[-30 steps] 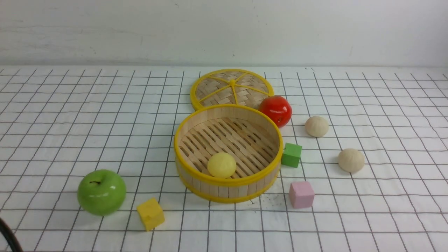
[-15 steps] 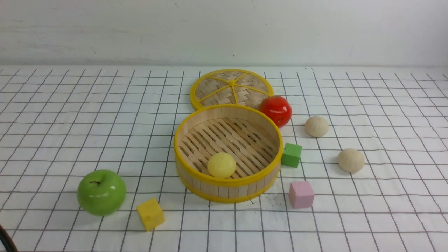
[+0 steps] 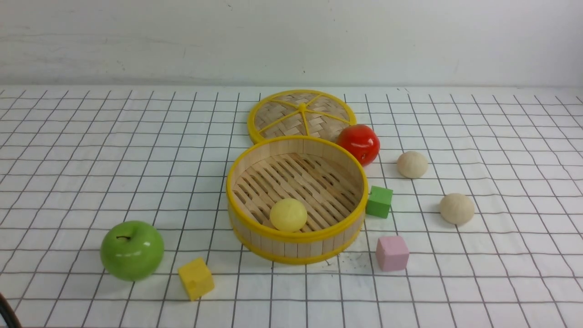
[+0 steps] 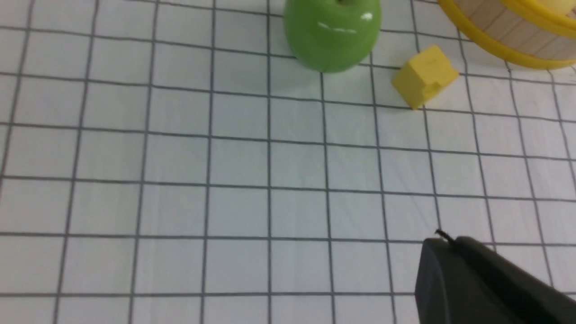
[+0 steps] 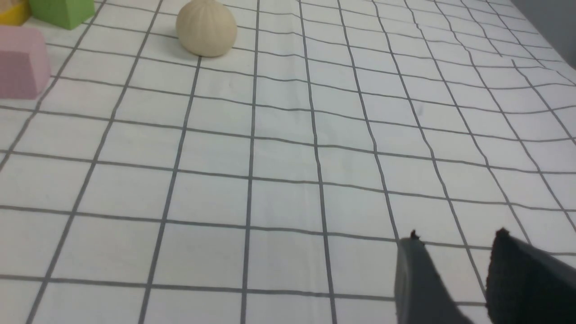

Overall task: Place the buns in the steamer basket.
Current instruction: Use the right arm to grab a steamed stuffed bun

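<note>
yellow bun (image 3: pixel 288 214) lies in the basket (image 3: pixel 296 238), against its near wall. far beige bun (image 3: pixel 412 164) and near beige bun (image 3: pixel 457 208) sit right of the basket, well apart from it. left gripper (image 4: pixel 443 238), nearer than the basket and to its left, is closed and empty. right gripper (image 5: pixel 457 235), nearer and to its right, has its jaws parted and holds nothing.

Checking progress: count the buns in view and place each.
3. Pale yellow bun: inside the round bamboo steamer basket. Cream-beige bun: right of the glossy red tomato. Second cream-beige bun: nearer, right of the green cube. None seems hidden.
</note>
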Controlling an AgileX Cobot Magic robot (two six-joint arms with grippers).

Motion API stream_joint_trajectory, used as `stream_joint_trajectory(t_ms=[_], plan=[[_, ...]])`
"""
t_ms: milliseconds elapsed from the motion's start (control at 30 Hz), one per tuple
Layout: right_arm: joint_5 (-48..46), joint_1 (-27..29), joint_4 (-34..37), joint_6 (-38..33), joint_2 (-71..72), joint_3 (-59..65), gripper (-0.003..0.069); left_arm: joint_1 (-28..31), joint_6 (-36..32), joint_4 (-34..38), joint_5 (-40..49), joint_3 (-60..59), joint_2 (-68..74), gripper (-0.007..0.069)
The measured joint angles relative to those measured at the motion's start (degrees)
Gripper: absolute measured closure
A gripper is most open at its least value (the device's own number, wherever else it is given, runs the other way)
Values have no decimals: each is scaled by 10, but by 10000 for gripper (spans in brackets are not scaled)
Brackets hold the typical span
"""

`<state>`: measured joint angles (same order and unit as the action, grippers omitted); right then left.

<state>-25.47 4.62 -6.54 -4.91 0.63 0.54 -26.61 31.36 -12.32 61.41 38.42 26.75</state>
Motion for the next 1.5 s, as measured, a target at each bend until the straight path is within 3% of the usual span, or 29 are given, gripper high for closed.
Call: stream_joint_trajectory(t_ms=[667,933,1033,1233,1500], plan=[[0,0,0,0,0,0,420,0,-1,-1,-35,-31,-1,638],[0,0,0,0,0,0,420,4,-74,35,-235,-113,-35,638],[0,0,0,0,0,0,420,41,-75,35,-331,-164,-51,638],[0,0,0,0,0,0,420,170,-75,30,-489,-249,-96,638],[0,0,0,0,0,0,420,266,-75,41,-509,-323,-214,638]])
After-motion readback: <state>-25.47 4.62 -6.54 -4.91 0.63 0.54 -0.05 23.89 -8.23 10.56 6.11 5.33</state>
